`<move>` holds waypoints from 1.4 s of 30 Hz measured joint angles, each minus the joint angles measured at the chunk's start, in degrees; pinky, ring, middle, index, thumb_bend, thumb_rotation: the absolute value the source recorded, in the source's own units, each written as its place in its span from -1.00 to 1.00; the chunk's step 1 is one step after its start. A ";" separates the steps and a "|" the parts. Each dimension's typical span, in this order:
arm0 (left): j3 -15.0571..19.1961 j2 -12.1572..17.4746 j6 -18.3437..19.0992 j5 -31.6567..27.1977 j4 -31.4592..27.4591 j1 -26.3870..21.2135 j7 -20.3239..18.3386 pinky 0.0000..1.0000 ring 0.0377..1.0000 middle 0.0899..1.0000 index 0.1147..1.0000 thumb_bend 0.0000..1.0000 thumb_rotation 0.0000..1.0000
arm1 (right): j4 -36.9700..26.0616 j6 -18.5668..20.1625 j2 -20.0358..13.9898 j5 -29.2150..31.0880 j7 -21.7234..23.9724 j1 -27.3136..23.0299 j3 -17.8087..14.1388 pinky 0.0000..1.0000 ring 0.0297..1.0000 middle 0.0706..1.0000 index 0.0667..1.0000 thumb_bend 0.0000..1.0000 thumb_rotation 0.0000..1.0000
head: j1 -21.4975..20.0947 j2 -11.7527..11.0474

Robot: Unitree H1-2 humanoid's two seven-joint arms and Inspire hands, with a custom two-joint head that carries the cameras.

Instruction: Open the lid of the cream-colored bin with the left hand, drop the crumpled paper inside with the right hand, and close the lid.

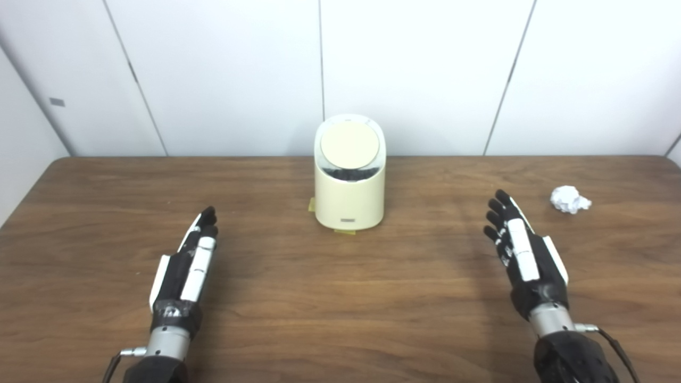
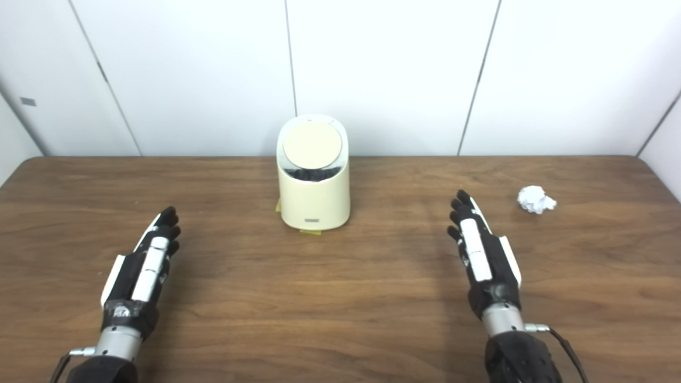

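The cream-colored bin (image 1: 349, 199) stands upright near the back middle of the wooden table (image 1: 340, 298). Its round lid (image 1: 349, 146) is down, with a dark gap along its front edge. The crumpled white paper (image 1: 569, 199) lies on the table at the right. My left hand (image 1: 189, 263) is open and empty, low over the table, left of and nearer than the bin. My right hand (image 1: 524, 252) is open and empty, fingers straight, nearer than and left of the paper, apart from it.
Yellow tape pieces (image 1: 344, 231) mark the bin's base. White wall panels (image 1: 425, 74) rise right behind the table's back edge, close to the bin.
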 measured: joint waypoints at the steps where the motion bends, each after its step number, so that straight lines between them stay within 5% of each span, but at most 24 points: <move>1: 0.03 0.03 0.00 0.11 0.00 0.00 0.11 1.00 1.00 0.93 0.97 0.03 0.07 | 0.25 -0.05 0.00 0.00 0.00 0.17 -0.04 0.85 0.89 0.88 0.88 0.21 0.77 | 0.70 -1.31; 8: 1.45 0.90 3.49 1.16 -2.98 -2.01 1.35 0.99 0.99 0.96 1.00 0.25 -0.19 | 1.86 -2.57 -0.01 0.83 0.22 1.61 -0.52 0.90 0.92 0.91 0.91 0.20 0.79 | 1.15 -4.05; 14: 1.96 3.05 8.07 2.04 -3.69 -11.74 2.14 0.78 0.88 0.89 0.96 0.31 -0.12 | 4.15 -5.44 -0.02 2.45 1.69 1.82 -0.53 0.97 0.97 0.95 0.93 0.12 0.99 | 1.15 -6.59; 20: -0.85 5.05 13.57 4.84 -2.64 -22.93 1.92 0.78 0.90 0.91 0.97 0.39 -0.13 | 6.21 -8.84 -0.39 2.64 2.44 1.97 -0.37 0.97 0.97 0.95 0.94 0.07 1.00 | 0.88 -8.27; 27: -3.90 5.52 14.72 10.38 5.31 -33.03 0.64 0.73 0.86 0.88 0.94 0.54 -0.29 | 6.82 -9.97 -0.43 2.57 2.46 2.01 -0.10 1.00 0.97 0.95 0.95 0.04 1.00 | 0.18 -7.92; 42: -7.05 2.80 14.73 28.33 23.16 -45.73 -12.27 0.57 0.77 0.86 0.95 0.69 -0.41 | 7.45 -11.47 -0.31 -1.14 1.34 2.14 1.39 0.94 0.92 0.90 0.92 0.13 0.98 | -1.23 -6.60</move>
